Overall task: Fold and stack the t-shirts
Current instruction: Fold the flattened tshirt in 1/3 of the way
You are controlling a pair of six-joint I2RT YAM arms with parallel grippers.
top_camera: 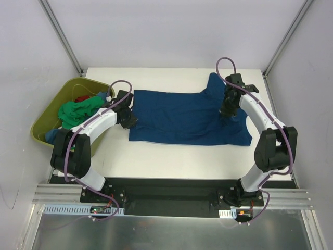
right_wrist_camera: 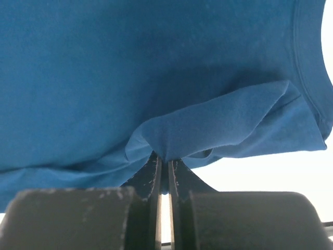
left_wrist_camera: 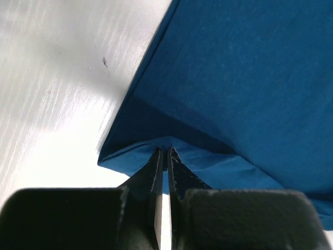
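A blue t-shirt [top_camera: 182,117] lies spread across the white table, partly folded. My left gripper [top_camera: 127,119] is shut on the shirt's left edge; in the left wrist view the fingers [left_wrist_camera: 165,156] pinch a corner of the blue t-shirt [left_wrist_camera: 244,78]. My right gripper [top_camera: 228,110] is shut on the shirt near its right side; in the right wrist view it [right_wrist_camera: 164,162] pinches a bunched fold of the blue t-shirt [right_wrist_camera: 156,67]. Green [top_camera: 78,112], red [top_camera: 81,98] and blue cloth lie in the tub.
An olive-green plastic tub [top_camera: 54,104] stands at the table's left edge beside my left arm. White walls with metal frame posts [top_camera: 62,36] enclose the table. The table's front strip [top_camera: 177,161] shows bare white.
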